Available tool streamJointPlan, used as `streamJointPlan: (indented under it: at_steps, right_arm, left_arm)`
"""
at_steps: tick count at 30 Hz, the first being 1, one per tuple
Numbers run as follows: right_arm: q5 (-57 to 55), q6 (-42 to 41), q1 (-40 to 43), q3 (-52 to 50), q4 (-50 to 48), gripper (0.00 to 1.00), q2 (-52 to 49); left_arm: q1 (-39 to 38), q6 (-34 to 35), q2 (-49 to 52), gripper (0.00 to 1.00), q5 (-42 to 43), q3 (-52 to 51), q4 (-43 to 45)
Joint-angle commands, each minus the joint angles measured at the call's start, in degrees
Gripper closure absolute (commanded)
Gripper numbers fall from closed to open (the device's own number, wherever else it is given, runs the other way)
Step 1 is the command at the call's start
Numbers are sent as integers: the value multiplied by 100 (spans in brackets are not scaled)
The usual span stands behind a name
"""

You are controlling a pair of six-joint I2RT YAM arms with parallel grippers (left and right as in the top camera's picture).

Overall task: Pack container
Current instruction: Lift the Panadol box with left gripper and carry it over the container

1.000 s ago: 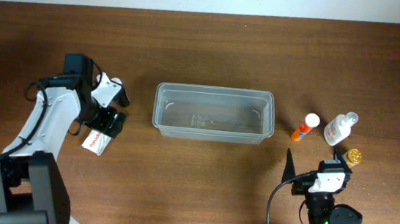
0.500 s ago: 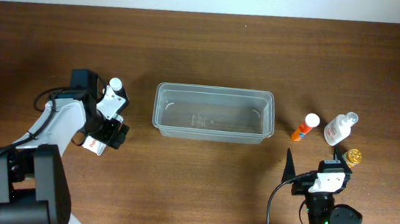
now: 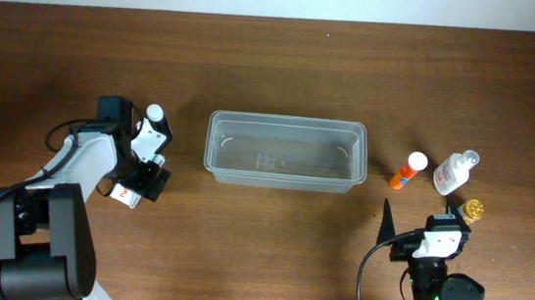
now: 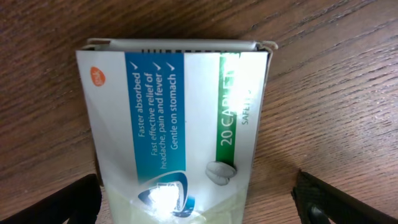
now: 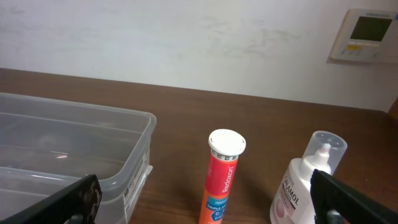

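overhead, the left gripper (image 3: 146, 183) hides most of the tablet box (image 3: 123, 195), whose near end the left wrist view's bottom edge crops.

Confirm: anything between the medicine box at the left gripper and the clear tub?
Nothing visible: only bare wooden table lies between the white cardboard medicine box and the clear plastic rectangular tub.

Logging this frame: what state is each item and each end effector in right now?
container: upright, lidless, empty.
left end effector: open, straddling the medicine box.
medicine box: closed, lying flat on the table, not gripped.
orange tube: upright, capped.
white bottle: upright, cap on.
gold-capped item: on the table; too small to tell more.
right end effector: open, holding nothing.
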State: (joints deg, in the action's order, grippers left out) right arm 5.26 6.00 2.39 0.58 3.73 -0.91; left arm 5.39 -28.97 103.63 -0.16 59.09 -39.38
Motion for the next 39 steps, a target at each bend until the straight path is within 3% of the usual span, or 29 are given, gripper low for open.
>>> streamJointPlan:
  at_steps: [1, 3, 5, 7, 19, 31, 39]
  right_arm:
    - [-7, -24, 42, -26, 37, 2, 50]
    - [-7, -26, 42, -26, 37, 2, 50]
    - [-7, -24, 42, -26, 37, 2, 50]
    - [-7, -24, 42, -26, 37, 2, 50]
    - [-7, -24, 42, -26, 37, 2, 50]
    - [-7, -24, 42, -26, 37, 2, 50]
    - [-7, -26, 42, -26, 37, 2, 50]
  left_arm:
    - [4, -87, 391, 5, -109, -79, 101]
    - [2, -85, 415, 11, -85, -79, 96]
    - [2, -85, 413, 36, -17, -79, 96]
    - [2, -83, 413, 47, -4, -79, 92]
    - [0, -85, 400, 49, 9, -76, 55]
    - [-13, -90, -131, 52, 540, -70, -74]
    - [-15, -90, -671, 61, 1097, -70, -74]
